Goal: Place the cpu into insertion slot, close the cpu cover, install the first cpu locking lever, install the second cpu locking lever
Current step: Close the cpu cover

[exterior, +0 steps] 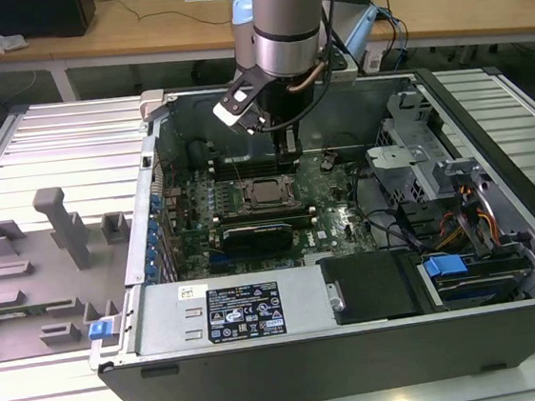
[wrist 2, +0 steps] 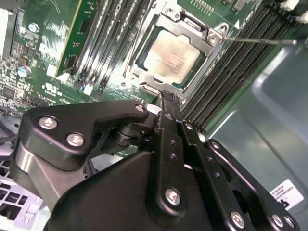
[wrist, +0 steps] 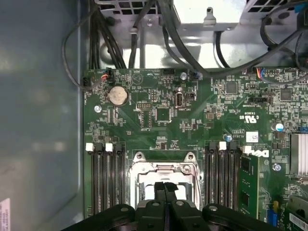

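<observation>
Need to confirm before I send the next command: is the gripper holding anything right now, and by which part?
Nothing is held. The gripper has its jaws shut against each other with nothing between them. The cpu lies seated under the cpu cover, apart from the gripper.

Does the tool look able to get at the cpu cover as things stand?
Probably yes: the tool hangs close above the cpu cover with nothing between them; the memory slots only flank it.
</observation>
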Robot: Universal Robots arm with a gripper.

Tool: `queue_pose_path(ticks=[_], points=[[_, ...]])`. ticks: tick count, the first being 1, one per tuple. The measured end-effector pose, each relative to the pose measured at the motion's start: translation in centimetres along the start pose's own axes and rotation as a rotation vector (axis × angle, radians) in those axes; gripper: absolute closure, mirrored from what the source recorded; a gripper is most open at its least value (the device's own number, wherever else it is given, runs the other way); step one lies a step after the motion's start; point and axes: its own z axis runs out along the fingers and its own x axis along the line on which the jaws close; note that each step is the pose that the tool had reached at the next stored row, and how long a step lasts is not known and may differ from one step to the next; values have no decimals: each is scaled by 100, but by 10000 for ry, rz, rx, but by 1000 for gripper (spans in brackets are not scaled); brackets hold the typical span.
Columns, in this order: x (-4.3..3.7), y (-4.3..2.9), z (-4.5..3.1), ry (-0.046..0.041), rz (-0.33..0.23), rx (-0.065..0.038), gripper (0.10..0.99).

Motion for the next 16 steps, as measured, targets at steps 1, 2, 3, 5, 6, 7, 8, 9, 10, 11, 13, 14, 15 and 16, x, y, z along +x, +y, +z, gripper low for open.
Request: queue_pose_path(ticks=[1,2,3,5,6,7,8,9,10,11,13,14,15,16], points=[[-4,-8,7,-2,-3,1,980],[-6,-17,19,-2,-12,2,980],[-7,-24,26,-2,-27,2,980],[-7,-40,36,-1,-86,4,980],[-8,-48,40,-1,-134,7,980],[-8,-55,43,-3,-197,9,980],[-8,-61,47,-8,-281,13,980],[-8,-66,50,-17,-376,18,980],[-8,-70,52,-41,-467,26,980],[-8,-73,54,-72,-550,41,980],[-8,-89,65,-230,-836,135,980],[-9,-98,77,-243,-930,144,980],[-10,-112,94,-245,-1032,148,980],[-11,-134,117,-244,-1146,152,980]])
